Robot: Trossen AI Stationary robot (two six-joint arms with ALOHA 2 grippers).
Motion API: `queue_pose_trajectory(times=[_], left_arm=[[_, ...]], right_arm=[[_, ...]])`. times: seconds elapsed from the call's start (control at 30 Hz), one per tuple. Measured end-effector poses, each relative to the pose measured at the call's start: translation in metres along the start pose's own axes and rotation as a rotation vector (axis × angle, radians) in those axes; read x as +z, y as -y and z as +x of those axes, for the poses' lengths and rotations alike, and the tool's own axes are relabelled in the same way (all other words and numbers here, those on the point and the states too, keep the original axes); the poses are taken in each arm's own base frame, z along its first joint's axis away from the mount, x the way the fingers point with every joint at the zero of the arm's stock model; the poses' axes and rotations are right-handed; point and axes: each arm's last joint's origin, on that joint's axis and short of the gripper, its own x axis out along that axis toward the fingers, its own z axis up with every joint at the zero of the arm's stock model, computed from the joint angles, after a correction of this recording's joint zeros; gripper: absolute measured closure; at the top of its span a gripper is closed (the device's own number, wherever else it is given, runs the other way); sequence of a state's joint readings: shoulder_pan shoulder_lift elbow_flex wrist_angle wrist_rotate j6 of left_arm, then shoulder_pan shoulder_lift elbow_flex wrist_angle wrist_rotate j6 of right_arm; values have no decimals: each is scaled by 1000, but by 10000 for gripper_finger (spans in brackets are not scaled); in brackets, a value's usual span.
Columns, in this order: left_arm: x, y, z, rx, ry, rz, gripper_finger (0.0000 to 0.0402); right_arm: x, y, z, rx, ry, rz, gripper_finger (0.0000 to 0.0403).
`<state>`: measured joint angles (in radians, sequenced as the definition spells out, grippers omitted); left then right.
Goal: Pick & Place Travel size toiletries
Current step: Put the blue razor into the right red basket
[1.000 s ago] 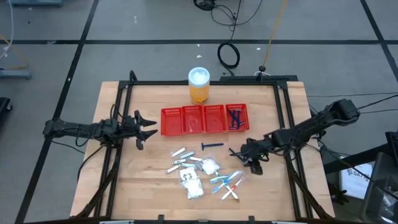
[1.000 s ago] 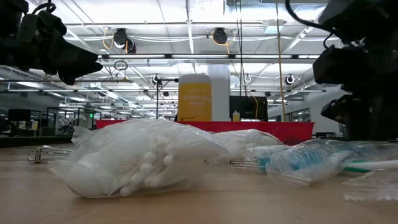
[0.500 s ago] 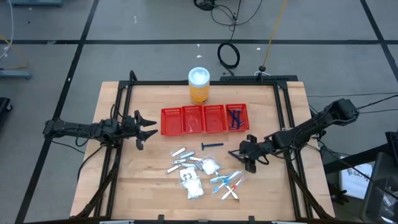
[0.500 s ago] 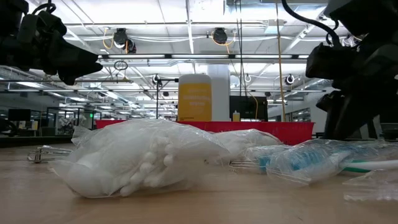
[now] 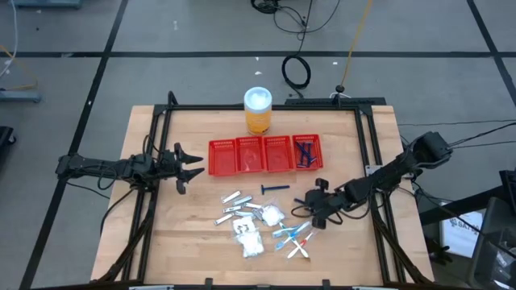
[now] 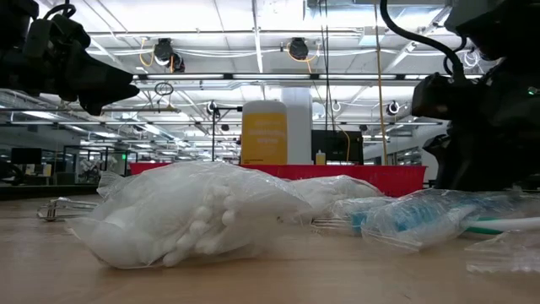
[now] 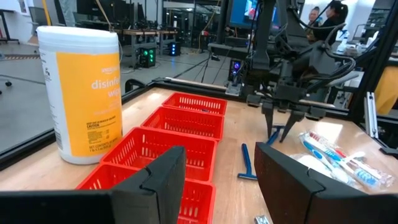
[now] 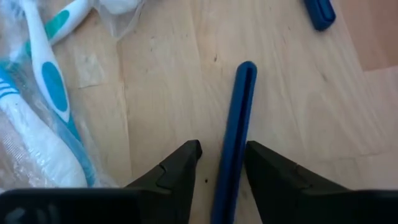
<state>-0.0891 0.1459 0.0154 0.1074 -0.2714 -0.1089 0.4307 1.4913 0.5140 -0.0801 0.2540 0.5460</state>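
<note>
Pale wood-grain table point(image 8: 168, 93); slim blue razor point(image 8: 235, 134) between right fingers point(image 8: 180, 165).

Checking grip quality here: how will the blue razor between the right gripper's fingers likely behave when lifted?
The razor looks like thin, rigid plastic, so probably stiff and light. Its handle is narrow and smooth; it might pivot or slip in the right gripper. Lying flat on the table, it seems unlikely to roll.

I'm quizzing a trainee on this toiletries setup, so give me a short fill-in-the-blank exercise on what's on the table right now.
1. The right gripper straddles a dark blue ____ lying on the table.
2. The red tray has ____ compartments.
3. The orange jar has a ____ lid.
4. The left gripper hangs beside the tray, holding ____.

Missing words: razor; four; white; nothing
</note>
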Motion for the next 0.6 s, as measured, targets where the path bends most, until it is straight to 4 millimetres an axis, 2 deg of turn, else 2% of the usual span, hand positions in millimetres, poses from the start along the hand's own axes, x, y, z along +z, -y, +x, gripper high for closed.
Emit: queue_pose_trajectory(times=[0.43, 0.6], left_arm=[[0, 0, 0, 0, 1, 0, 215], [0, 0, 0, 0, 0, 0, 215]], right_arm=[[-1, 1, 1, -11, -4, -67, 380], [2, 1, -3, 4, 23, -60, 380]])
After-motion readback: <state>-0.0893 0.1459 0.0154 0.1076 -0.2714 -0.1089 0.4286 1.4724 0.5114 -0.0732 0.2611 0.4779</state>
